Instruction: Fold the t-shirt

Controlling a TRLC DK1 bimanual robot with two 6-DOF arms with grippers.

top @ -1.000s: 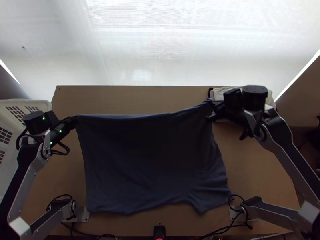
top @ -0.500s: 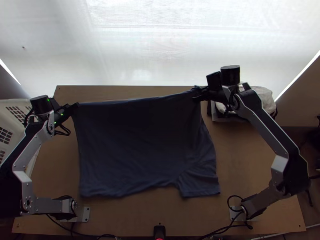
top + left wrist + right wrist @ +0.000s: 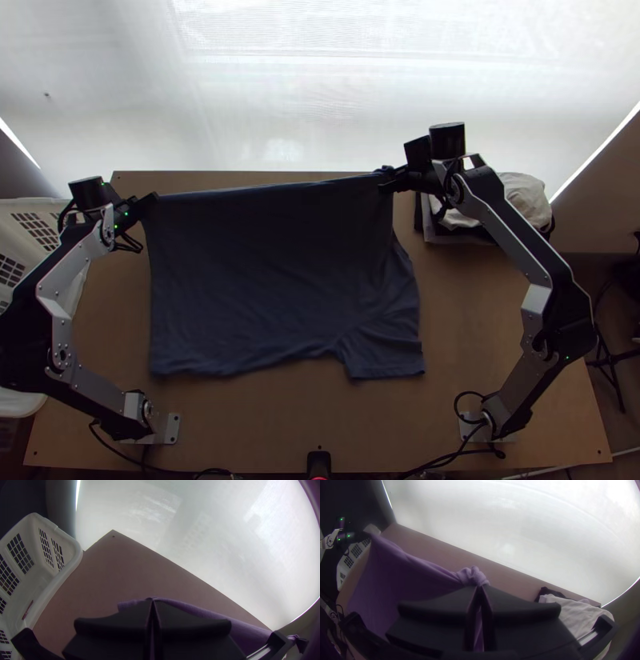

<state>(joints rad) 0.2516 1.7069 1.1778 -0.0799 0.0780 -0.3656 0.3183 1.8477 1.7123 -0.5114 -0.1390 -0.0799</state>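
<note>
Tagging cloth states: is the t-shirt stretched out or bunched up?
Stretched out; the t-shirt spans left pincer to right pincer, far edge nearly straight.

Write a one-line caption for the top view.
The left hand and right hand hold a dark blue t-shirt stretched between them by its far edge, over the table.

From where I'm standing, the wooden table [image 3: 320,408] has a bright white curtain [image 3: 320,96] beyond it at twelve o'clock. Toward nine o'clock sits a white plastic basket [image 3: 76,555] with gridded sides, a thin reddish strip [image 3: 27,610] inside it. Over at two o'clock there's a pile of cloths, a pale one [image 3: 524,196] lying above a dark one [image 3: 550,591]. Past the table, between three and four, stand some black legs [image 3: 613,376].
</note>
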